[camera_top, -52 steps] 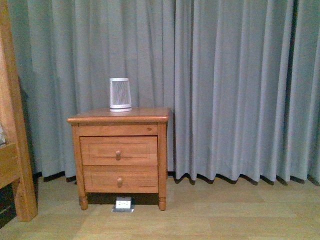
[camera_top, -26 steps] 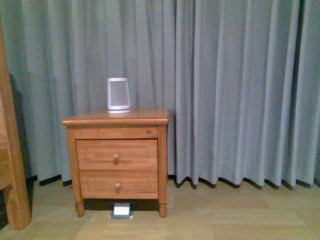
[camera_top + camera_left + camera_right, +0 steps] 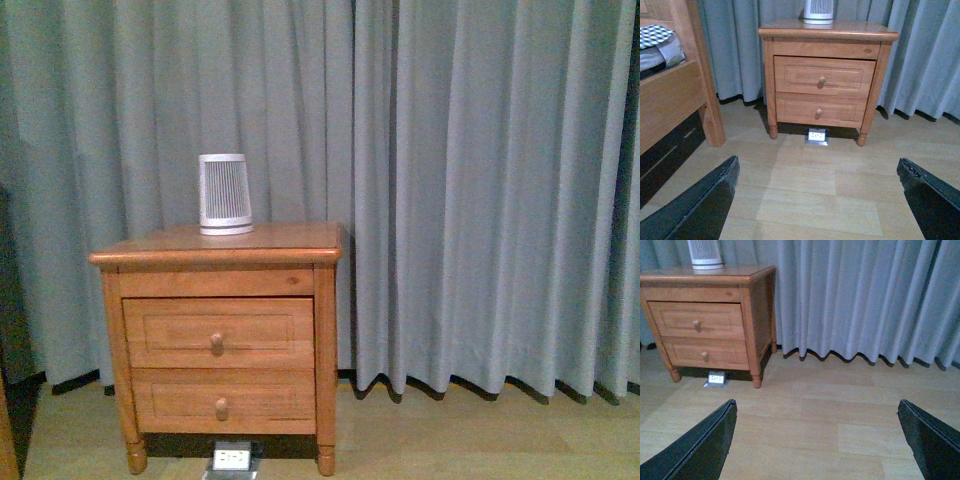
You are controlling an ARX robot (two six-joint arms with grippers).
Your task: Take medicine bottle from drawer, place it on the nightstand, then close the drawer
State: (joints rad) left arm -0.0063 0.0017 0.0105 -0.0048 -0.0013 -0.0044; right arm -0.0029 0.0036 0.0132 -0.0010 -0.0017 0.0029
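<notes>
**Both jaws gaping empty, well short of the shut drawer**

The nightstand is standing left of centre in the front view, backing onto a grey-blue curtain. The drawer, upper of two, is sitting flush w/ the frame, fully shut, its round knob facing out. The lower drawer is shut as well. The medicine bottle isn't showing in any view. W/ the drawer shut its inside is hidden, so can't tell where the bottle is lying.

On the tabletop a white slatted cylinder is standing upright, toward the far edge, approx. mid-width. A small socket box is lying on the wood floor under the nightstand, btwn its front feet.

The left jaws are gaping wide and gripping nothing. In the left wrist view only two dark fingertips are showing, set far apart w/ floor btwn them. The nightstand is standing well apart from them, across a stretch of floor, drawer fronts facing the jaws. A wooden bed frame is standing left of the nightstand, w/ a checkered cloth lying on it.

The right jaws are likewise spread wide and empty, w/ floor showing btwn them in the right wrist view. The nightstand and drawer are sitting well apart from these too. Neither arm is showing in the front view.
</notes>
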